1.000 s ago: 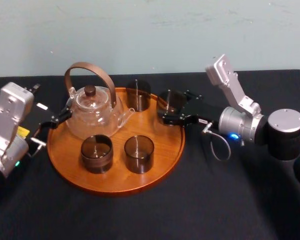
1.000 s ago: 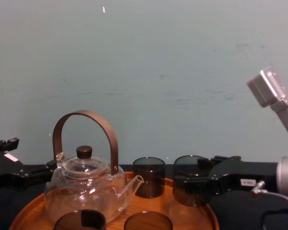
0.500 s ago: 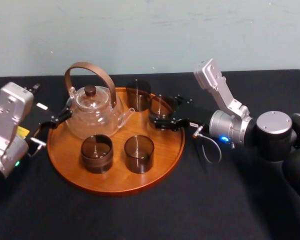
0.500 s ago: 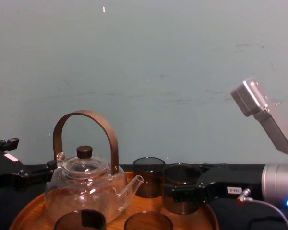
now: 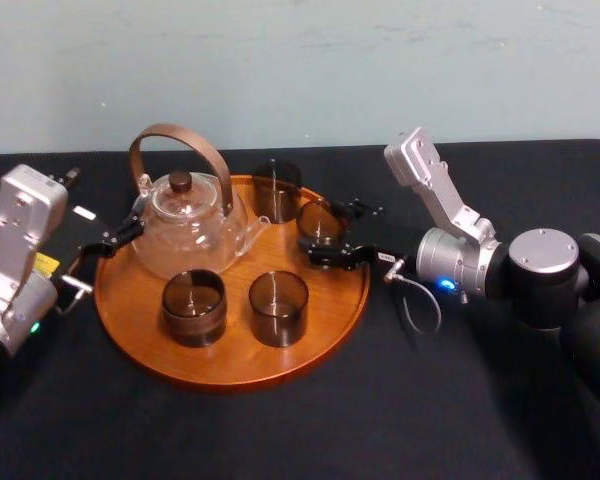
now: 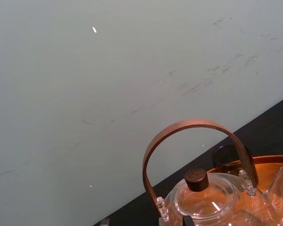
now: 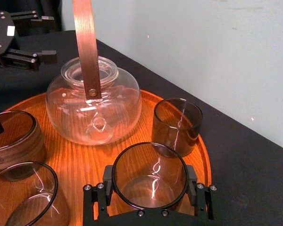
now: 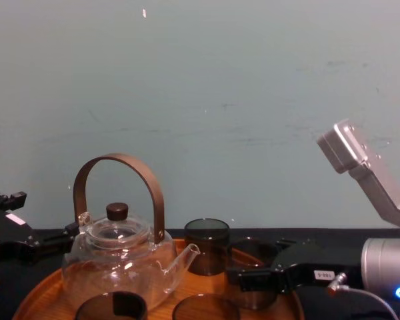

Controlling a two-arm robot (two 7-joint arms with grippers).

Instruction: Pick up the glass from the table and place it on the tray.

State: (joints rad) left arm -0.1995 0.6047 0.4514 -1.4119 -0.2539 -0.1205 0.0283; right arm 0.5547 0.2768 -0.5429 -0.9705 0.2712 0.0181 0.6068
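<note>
Over at the tray's left edge, the left gripper (image 5: 130, 225) hangs parked just beside the teapot (image 5: 185, 228), its two black fingers standing apart. The clear teapot, with an arched brown handle (image 5: 175, 128), sits on the left rear part of the round orange-brown tray (image 5: 230, 365). Near the tray's front edge stand a left tumbler (image 5: 193, 307) and a right tumbler (image 5: 278, 308), side by side and apart, both dark tinted. A rear tumbler (image 5: 277, 190) stands at the tray's rear edge. Just right of it, inside the tray's right rear rim, is the glass (image 5: 321, 222), upright and mouth up, near the rear tumbler without touching it. The right gripper (image 7: 149, 190) pinches it, one black finger pressed against each side of its wall, so the glass sits squarely between them. Whether its base rests on the wood cannot be told. The right arm reaches in from the right side of the table (image 5: 430, 420), across the tray's right edge. The matte black table runs well beyond the tray on every side but the rear. Behind its rear edge rises a pale blue-green wall (image 5: 300, 70) with faint scuffs.
</note>
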